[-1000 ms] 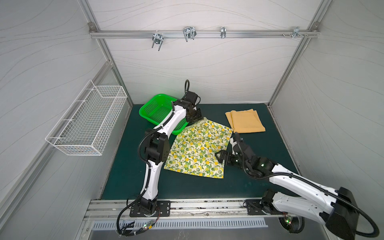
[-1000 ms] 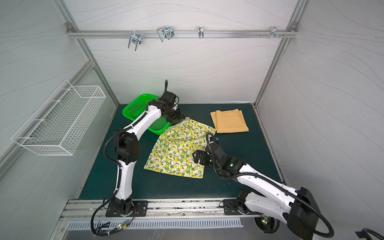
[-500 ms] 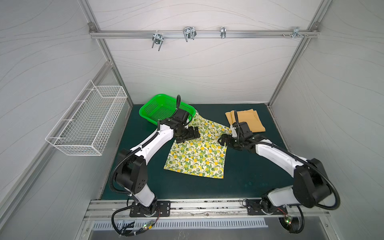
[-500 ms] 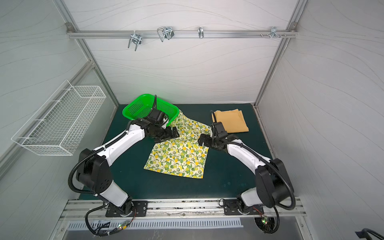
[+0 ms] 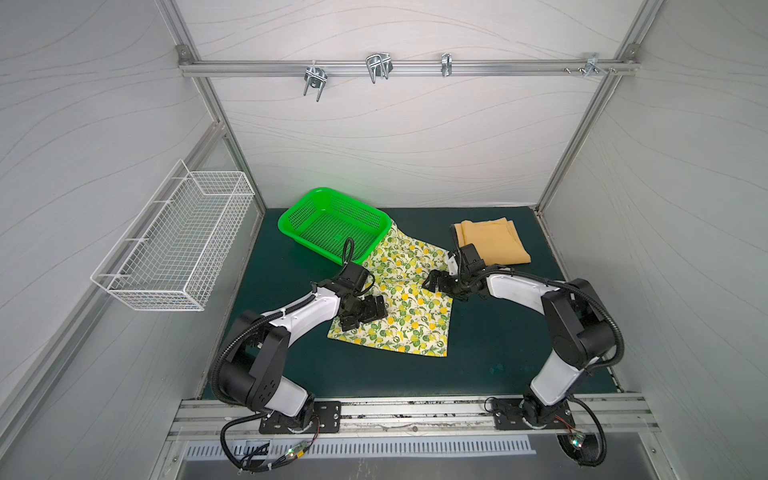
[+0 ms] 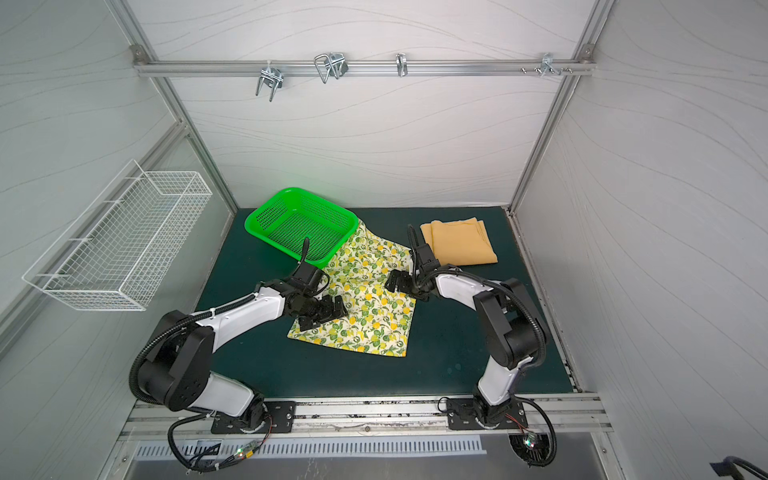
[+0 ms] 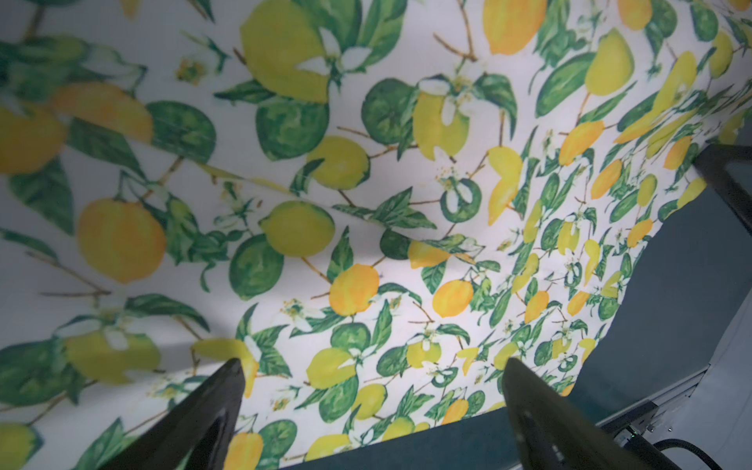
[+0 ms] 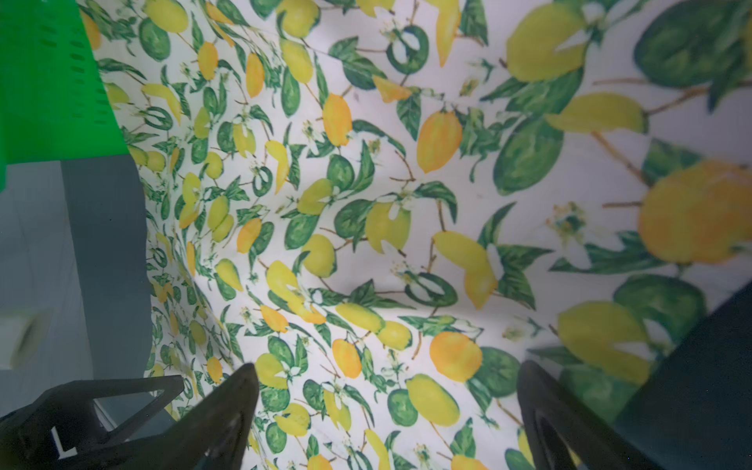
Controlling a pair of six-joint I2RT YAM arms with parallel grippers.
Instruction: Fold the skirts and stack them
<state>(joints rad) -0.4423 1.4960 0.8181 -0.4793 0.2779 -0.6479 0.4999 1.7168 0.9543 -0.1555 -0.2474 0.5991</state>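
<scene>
A green perforated basket [image 5: 324, 224] touches the far left corner of the lemon-print skirt [image 5: 409, 320], which lies spread flat on the counter [image 5: 498, 332]. The left pincer [image 5: 365, 316] hangs over this skirt's left edge, jaws wide and empty. The right pincer [image 5: 441, 284] is at its right edge, equally wide and empty. Just right of the skirt's far end lies the folded mustard-orange skirt [image 5: 492, 243].

**Both arms bent inward, both grippers wide open**

In a top view the left arm [image 5: 299, 318] rises from the lower left of the frame and bends toward the centre. Its left gripper [image 5: 365, 315] has the jaws spread wide. The right arm [image 5: 519, 289] arcs in from the lower right. The right gripper [image 5: 441, 286] points leftward, equally spread. The two grippers are apart, facing each other.
</scene>
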